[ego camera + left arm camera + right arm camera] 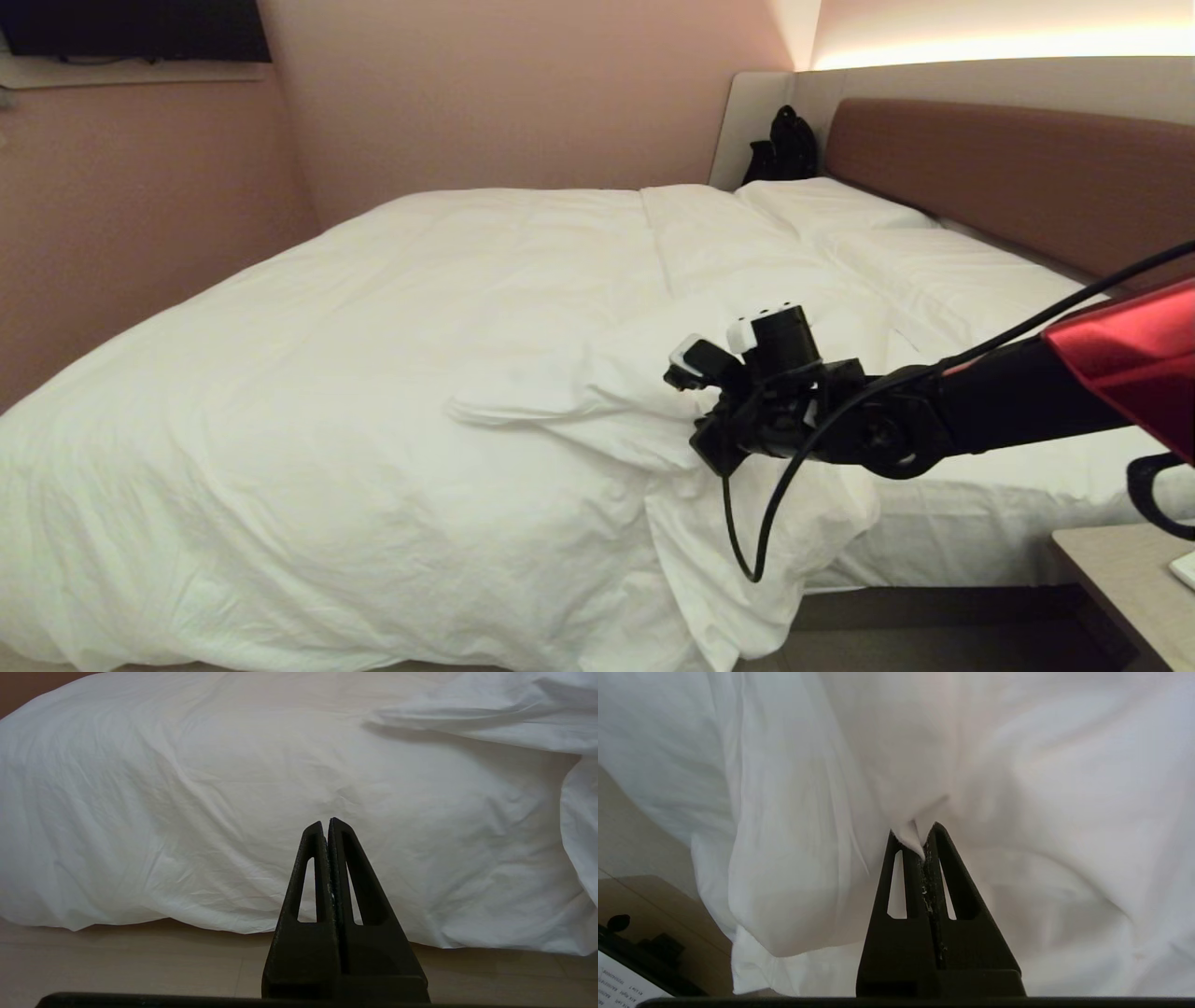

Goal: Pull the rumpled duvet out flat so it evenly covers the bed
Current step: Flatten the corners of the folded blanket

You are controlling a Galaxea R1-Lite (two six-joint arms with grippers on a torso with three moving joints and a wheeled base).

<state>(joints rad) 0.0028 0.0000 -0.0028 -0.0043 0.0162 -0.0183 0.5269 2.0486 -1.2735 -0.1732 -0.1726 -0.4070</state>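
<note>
1. Duvet (373, 373): large, thick, white, softly wrinkled. It covers most of the bed (934, 597) from the far wall side to the near edge and hangs over the near side close to the floor (140, 966). Near the right claw one corner is folded back on itself, forming a raised puffy flap on top, with a loose fold drooping down the side of the bed beneath it.
2. Bed: low, with a white-sheeted mattress and a grey-beige base showing under the hanging fold. A reddish-brown padded headboard (1008, 168) stands at the right, set in a beige panel.
3. Pillows (831, 205): white, flat, lying at the headboard end, just beyond the duvet's upper edge.
4. Right claw (927, 833): held over the folded-back corner at the near side of the bed, its fingers pressed together with a small tuck of white duvet cloth pinched between the tips.
5. Left claw (325, 826): fingers fully closed on nothing, held low beside the bed, facing the hanging side of the duvet and apart from it.
6. Desk (1120, 579): light-coloured corner at the near right, beside the bed.
7. Black bag (784, 149): in the far corner beside the headboard panel.
</note>
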